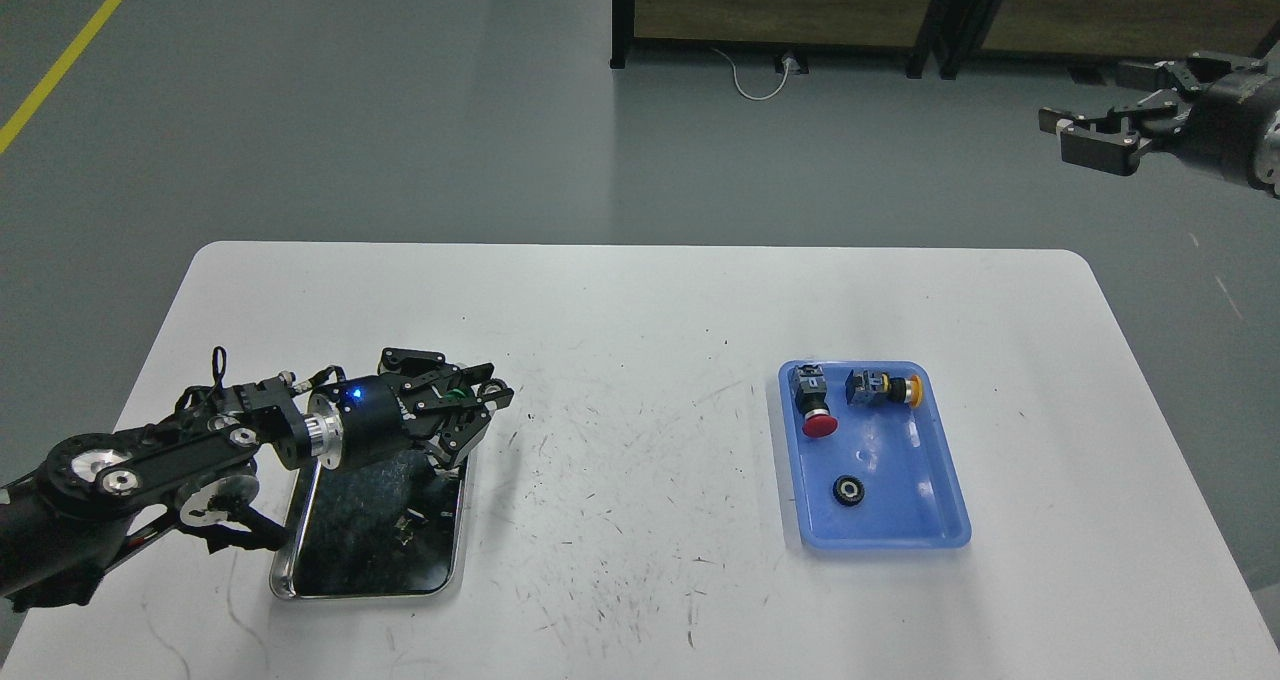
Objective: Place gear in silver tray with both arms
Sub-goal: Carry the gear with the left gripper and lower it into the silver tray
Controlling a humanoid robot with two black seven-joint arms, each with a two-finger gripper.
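The silver tray lies at the table's front left, its dark bottom mostly bare. My left gripper hovers over the tray's far right corner and hides the parts lying there. It is shut on a small black gear held at its fingertips. A second small black gear lies in the blue tray on the right. My right gripper is open and empty, raised high off the table's far right, beyond its edge.
The blue tray also holds a red push button and a yellow push button at its far end. The white table is scuffed between the two trays.
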